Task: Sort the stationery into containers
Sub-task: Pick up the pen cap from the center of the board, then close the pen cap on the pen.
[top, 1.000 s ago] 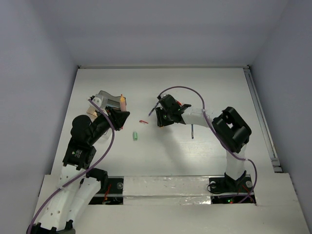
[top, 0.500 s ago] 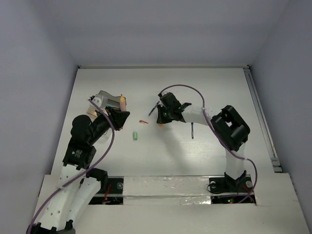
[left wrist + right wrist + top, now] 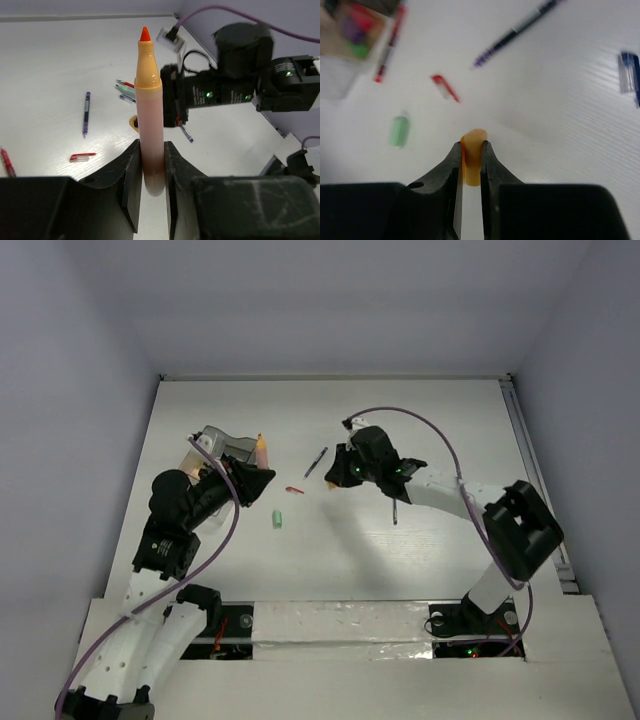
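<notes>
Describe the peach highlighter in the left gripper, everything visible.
The peach highlighter is a stubby, smooth plastic marker, uncapped: a peach nose tapers to a red-orange felt tip, and the lower barrel looks pinker. It stands crosswise to the left gripper, tip pointing up, clamped near its tail between both fingers, held in the air. Nothing else touches it. In the top view it is beside the containers.

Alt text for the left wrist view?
Left gripper shut on an uncapped peach highlighter, orange tip pointing up. Beyond, the right arm stands over a white table with a purple pen and red cap.
</notes>
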You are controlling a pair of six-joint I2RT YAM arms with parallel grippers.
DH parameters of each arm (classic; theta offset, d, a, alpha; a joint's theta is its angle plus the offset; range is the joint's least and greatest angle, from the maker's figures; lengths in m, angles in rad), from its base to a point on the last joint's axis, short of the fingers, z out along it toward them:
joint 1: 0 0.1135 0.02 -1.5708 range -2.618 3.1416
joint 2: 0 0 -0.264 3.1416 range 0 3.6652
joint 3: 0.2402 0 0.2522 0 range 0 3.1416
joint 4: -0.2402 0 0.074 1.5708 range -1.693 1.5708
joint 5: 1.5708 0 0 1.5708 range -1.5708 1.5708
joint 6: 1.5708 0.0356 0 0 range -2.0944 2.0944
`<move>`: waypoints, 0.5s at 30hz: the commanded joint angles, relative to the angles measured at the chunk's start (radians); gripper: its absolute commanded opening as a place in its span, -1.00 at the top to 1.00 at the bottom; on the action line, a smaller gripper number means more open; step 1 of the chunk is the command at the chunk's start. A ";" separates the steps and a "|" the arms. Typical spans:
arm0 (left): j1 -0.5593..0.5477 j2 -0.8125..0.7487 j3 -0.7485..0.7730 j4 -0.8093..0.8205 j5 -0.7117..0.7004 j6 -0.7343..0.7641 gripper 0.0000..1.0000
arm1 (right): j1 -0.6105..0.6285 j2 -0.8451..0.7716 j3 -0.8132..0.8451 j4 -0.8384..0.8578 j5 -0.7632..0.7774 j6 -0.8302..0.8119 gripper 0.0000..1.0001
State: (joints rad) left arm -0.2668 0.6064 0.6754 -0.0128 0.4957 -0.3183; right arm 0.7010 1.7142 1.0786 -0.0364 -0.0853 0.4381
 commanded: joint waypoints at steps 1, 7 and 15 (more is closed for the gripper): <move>0.005 0.006 0.000 0.118 0.118 -0.056 1.00 | -0.003 -0.154 -0.002 0.240 -0.109 0.056 1.00; 0.005 0.003 -0.040 0.316 0.282 -0.229 1.00 | -0.003 -0.254 -0.023 0.625 -0.293 0.223 1.00; 0.005 0.003 -0.189 0.862 0.448 -0.614 1.00 | -0.003 -0.255 -0.008 1.068 -0.428 0.407 1.00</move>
State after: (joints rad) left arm -0.2668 0.6144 0.5018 0.5442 0.8474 -0.7563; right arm 0.7006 1.4605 1.0637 0.7284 -0.4183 0.7357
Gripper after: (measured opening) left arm 0.159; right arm 0.218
